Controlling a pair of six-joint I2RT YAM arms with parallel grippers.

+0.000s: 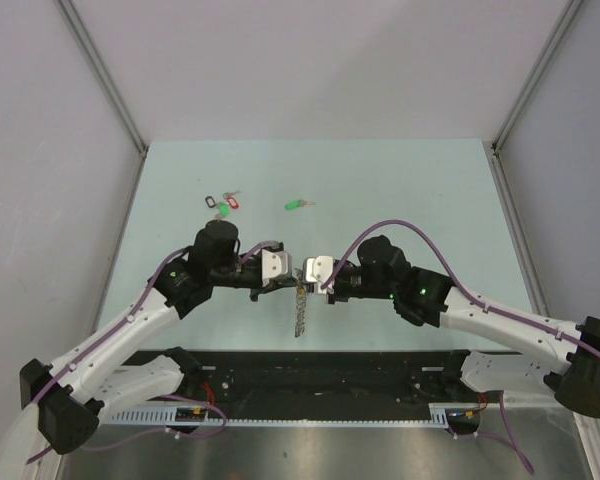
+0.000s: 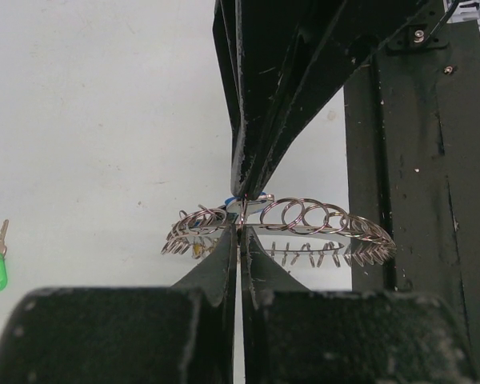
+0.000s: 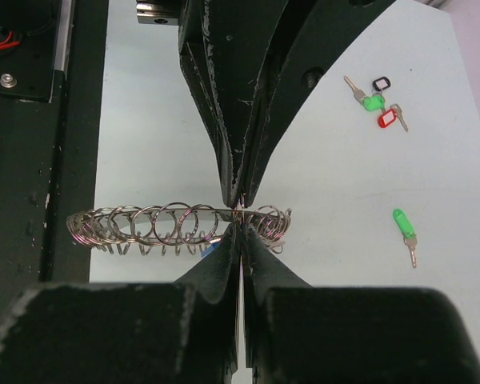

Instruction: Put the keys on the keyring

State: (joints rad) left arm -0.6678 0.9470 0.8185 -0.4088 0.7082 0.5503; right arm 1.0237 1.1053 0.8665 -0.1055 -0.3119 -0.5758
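Left gripper [image 2: 238, 240] clamping shut on large grey coiled-wire keyring [image 1: 299, 308], hanging above table [image 1: 430, 200]. Right gripper [image 3: 240, 230] shut, meeting it there beside blue tag [image 2: 233, 201]; its hold unclear. Green-tagged silver key [image 1: 297, 205] lying well beyond.

**Top view:** even, diffuse overhead light. Table [image 1: 400, 180] is pale and uniformly lit, w/ only soft shade beneath the arms at centre. Walls at upper left & right are slightly dimmer.

**Wrist views:** table is bright, nearly washed out. Left gripper fingers [image 2: 216, 268] & right gripper fingers [image 3: 216, 268] are near-black, underexposed, and blurred toward bottom of frame. Keyring [image 2: 320, 218] is in sharp focus, w/ small specular glints. Blue-tagged key [image 2: 237, 202] is mostly lost in shade at frame centre.
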